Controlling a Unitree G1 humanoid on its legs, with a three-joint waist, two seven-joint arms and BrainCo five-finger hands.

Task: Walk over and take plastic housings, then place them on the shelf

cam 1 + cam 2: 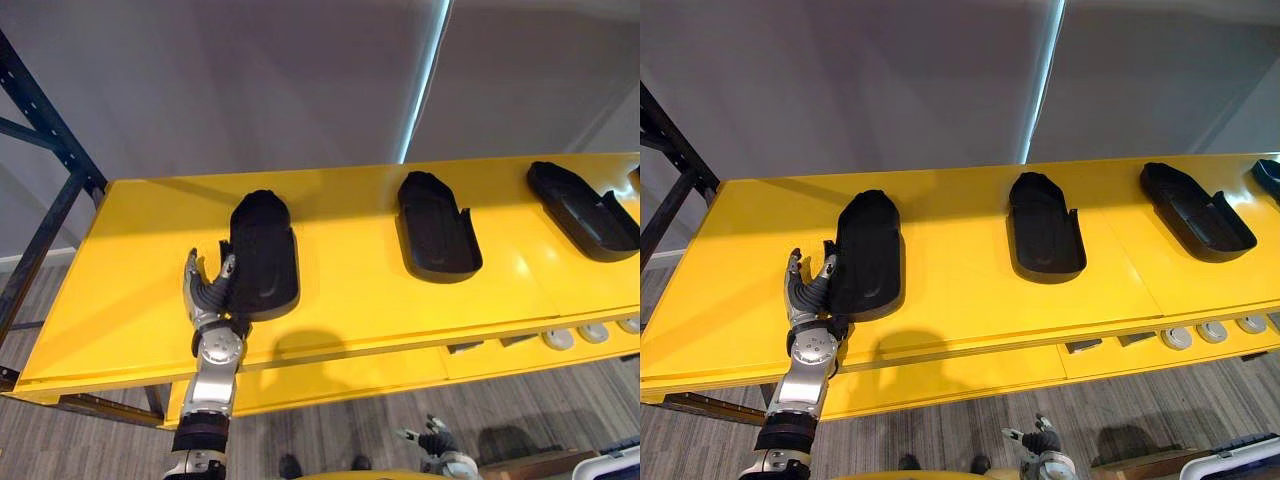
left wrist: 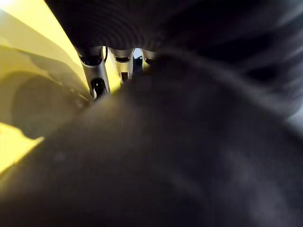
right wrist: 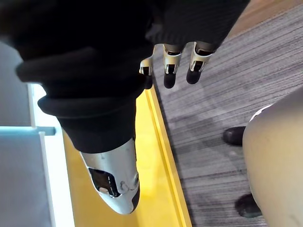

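Three black plastic housings lie in a row on the yellow shelf: one at the left, one in the middle, one at the right. My left hand is at the left housing's near left corner, its straight fingers standing off to the left of the housing and the thumb touching its edge. The left wrist view shows the housing's dark shell from very close. My right hand hangs low below the shelf with relaxed fingers and holds nothing.
A dark metal rack upright stands at the shelf's left end. A lower yellow level carries white round parts at the right. Another black housing's tip shows at the far right edge. A white bin corner sits on the floor.
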